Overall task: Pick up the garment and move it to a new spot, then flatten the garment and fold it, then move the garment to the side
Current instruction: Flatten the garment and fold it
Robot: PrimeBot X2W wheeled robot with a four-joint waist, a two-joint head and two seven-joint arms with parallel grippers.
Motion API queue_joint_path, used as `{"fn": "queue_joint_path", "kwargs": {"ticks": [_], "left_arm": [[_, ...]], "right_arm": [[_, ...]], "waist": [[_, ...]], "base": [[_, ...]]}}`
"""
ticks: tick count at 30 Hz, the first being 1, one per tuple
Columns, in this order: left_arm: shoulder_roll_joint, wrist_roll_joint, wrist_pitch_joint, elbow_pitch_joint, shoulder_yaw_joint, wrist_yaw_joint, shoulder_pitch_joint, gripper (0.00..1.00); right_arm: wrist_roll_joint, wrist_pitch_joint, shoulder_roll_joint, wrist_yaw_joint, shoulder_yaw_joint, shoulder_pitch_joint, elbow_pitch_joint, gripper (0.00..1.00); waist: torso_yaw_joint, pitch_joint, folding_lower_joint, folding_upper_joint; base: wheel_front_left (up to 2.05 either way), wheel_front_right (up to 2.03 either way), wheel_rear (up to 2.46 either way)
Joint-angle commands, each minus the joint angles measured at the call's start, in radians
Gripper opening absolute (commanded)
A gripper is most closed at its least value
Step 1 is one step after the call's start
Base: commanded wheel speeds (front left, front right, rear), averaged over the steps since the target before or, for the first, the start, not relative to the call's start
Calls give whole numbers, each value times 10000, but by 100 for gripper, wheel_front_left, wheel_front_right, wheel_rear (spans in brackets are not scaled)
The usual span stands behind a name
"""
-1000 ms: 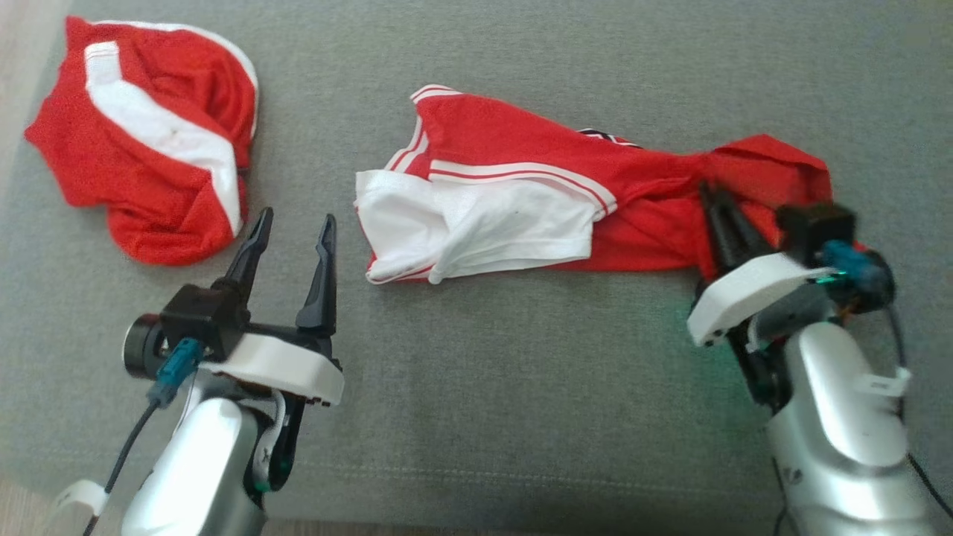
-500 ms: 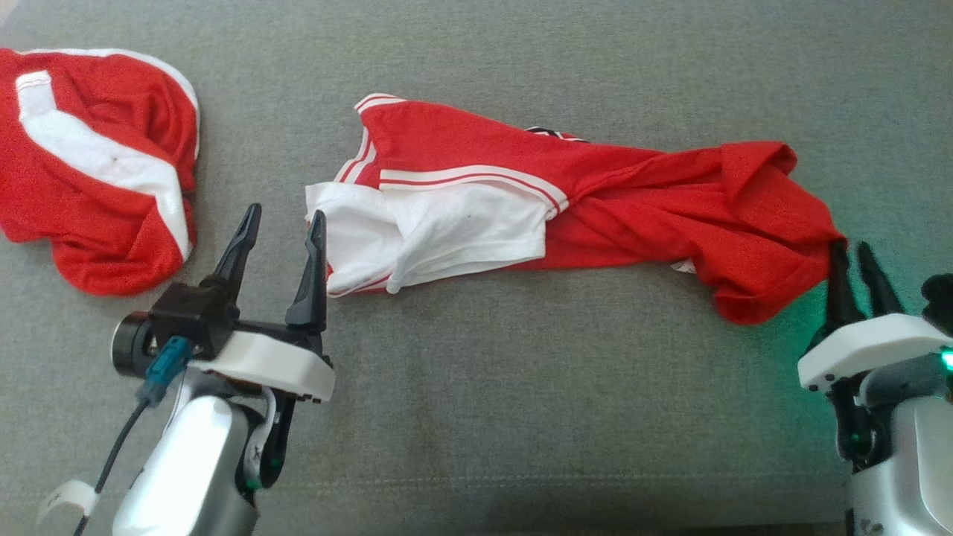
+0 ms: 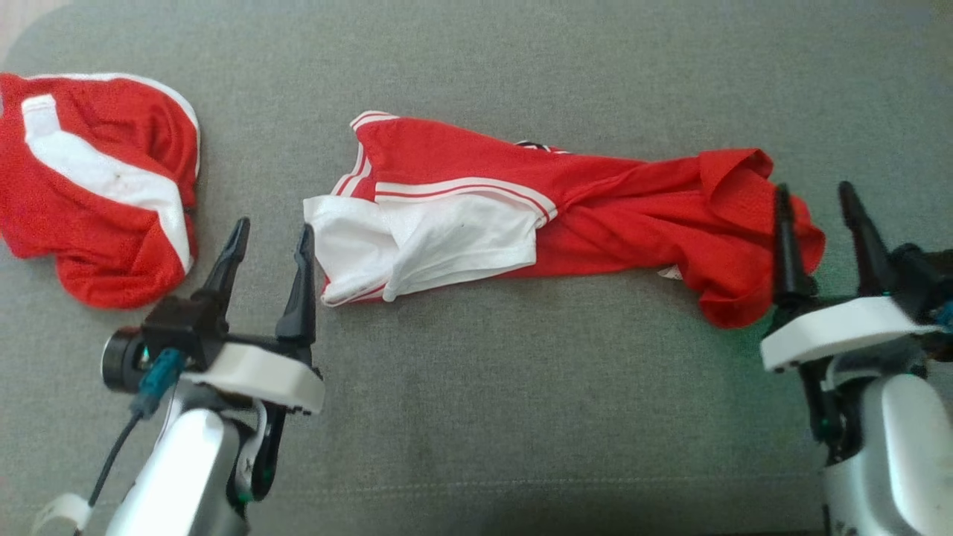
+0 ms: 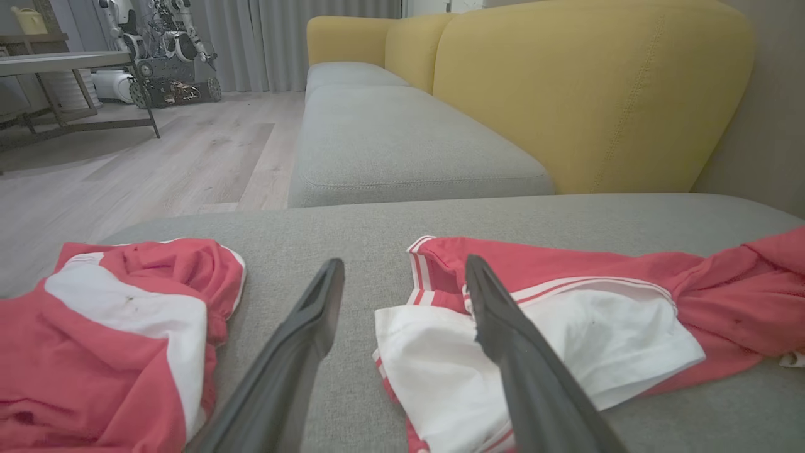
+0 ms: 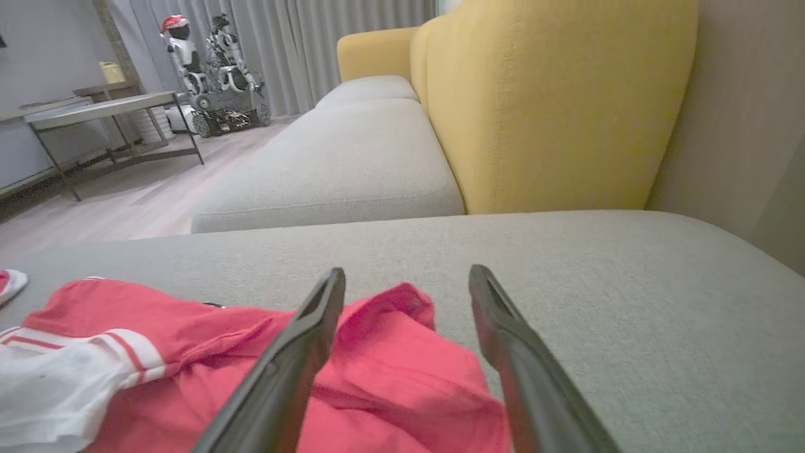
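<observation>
The garment (image 3: pixel 566 216), red with a white panel and striped trim, lies stretched sideways across the grey cushion (image 3: pixel 476 417). Its white end (image 4: pixel 566 352) is at the left, its bunched red end (image 5: pixel 402 365) at the right. My right gripper (image 3: pixel 815 197) stands open at that red end, its left finger over the cloth, nothing clamped. My left gripper (image 3: pixel 268 234) is open just left of the white end, with the right finger close to the fabric edge and nothing between the fingers.
A second red and white garment (image 3: pixel 97 186) lies crumpled at the cushion's left end. Behind are a yellow sofa back (image 4: pixel 591 88), another grey seat cushion (image 4: pixel 402 145), wooden floor (image 4: pixel 144 157), a table (image 5: pixel 94 110) and a parked robot (image 5: pixel 214 69).
My right gripper, shut on the garment's red end a second ago, carried it rightward, then opened and let go. The camera shifted. The left gripper stayed open.
</observation>
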Motion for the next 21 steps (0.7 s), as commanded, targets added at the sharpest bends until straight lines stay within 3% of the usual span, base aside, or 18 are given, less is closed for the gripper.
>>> {"fn": "queue_joint_path", "kwargs": {"ticks": [1,9,21], "left_arm": [[275,-28,-108,-338,427,76,-97,100],[348,-100,6,-374,384,234,382,100],[473,-130,199,-597,261,370,742,100]], "right_arm": [[-109,77,-47,-7,424,67,-525,100],[-136,427,-47,-7,1482,718,-1154,100],[-55,565,-47,-7,1619,1101,-1315,100]], "waist": [[9,-139,0,0],[76,-731,0,0],[175,-1027,0,0]], "base": [[0,0,0],[0,0,0],[0,0,0]]}}
